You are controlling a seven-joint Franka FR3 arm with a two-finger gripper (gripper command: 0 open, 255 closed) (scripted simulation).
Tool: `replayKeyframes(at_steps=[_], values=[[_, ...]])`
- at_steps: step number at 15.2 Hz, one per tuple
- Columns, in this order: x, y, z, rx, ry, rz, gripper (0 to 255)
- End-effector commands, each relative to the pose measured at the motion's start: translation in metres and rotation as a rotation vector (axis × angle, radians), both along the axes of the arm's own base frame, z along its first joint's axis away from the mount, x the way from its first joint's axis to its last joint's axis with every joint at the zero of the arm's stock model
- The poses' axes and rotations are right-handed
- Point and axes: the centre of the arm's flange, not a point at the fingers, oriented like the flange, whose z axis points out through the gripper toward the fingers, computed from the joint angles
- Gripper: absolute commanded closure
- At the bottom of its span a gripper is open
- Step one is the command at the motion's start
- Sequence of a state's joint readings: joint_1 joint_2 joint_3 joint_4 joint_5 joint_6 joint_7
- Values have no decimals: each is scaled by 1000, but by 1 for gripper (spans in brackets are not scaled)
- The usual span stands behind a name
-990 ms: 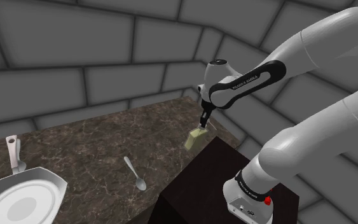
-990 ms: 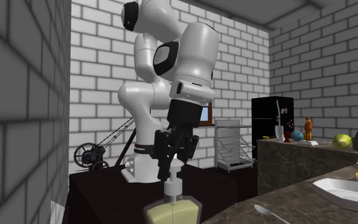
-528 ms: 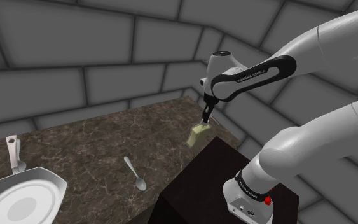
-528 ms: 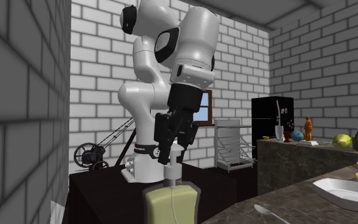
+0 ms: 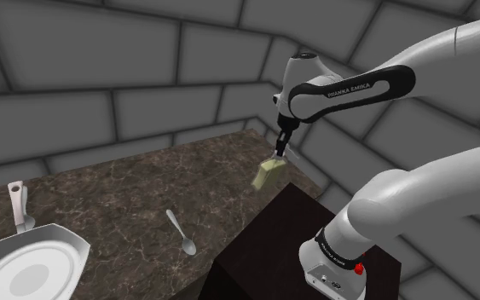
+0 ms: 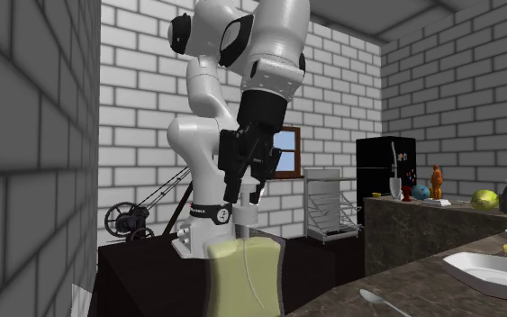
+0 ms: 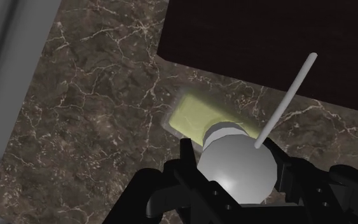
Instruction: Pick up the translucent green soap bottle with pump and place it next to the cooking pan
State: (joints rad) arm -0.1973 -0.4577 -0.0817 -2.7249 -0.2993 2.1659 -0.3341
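The soap bottle has a pale yellow-green translucent body and a white pump. It hangs tilted just above the marbled brown counter, near the corner by the dark stand. My gripper is shut on the pump head from above. In the second exterior view the bottle fills the lower middle under the gripper. In the wrist view the fingers clasp the white pump head, and its thin nozzle sticks out. The white cooking pan lies at the shoulder view's lower left, far from the bottle.
A metal spoon lies on the counter between the bottle and the pan. The dark stand borders the counter beside the bottle. A grey brick wall runs behind the counter. In the second exterior view the pan sits at the lower right.
The gripper has risen with the bottle and drifted toward the shoulder view's right. The bottle has gone up with it. Pan and spoon have not moved.
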Motion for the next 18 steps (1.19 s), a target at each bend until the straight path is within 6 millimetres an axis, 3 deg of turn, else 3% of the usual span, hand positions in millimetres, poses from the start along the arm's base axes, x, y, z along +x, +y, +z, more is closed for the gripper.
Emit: replayKeyframes(at_steps=[1,18], values=[[0,0,10,0,0,0,255],[0,0,100,0,0,0,255]])
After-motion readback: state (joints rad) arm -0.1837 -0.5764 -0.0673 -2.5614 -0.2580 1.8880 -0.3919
